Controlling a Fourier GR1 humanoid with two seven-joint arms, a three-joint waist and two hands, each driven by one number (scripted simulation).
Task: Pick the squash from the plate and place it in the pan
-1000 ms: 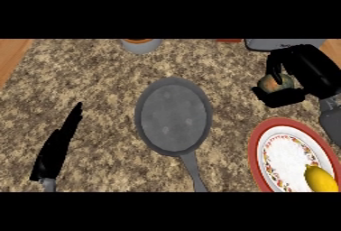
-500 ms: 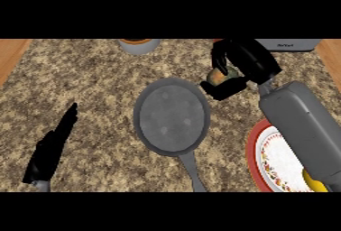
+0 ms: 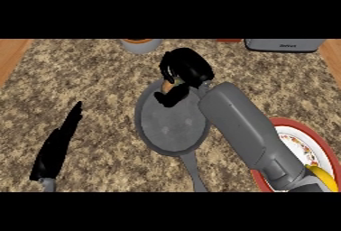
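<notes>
Right hand (image 3: 186, 67) hangs over the pan's (image 3: 170, 131) far rim, fingers curled round the squash (image 3: 166, 84) — only a tan sliver shows. Left hand (image 3: 57, 144) rests left of the pan, fingers straight.

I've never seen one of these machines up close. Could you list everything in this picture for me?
speckled stone counter: one, brown and tan, fills the view
round frying pan: one, dark grey, centre, handle toward the lower edge
patterned plate: one, white with a red rim, lower right, partly behind the forearm
yellow item: one, on the plate, too hidden to name
orange squash: one, mostly hidden in the right hand, over the pan's far rim
small bowl: one, grey with orange inside, top edge
silver appliance: one, top right
right forearm: one, grey, lower right to centre
right hand: one, black, curled round the squash
left hand: one, black, open, resting lower left
</notes>
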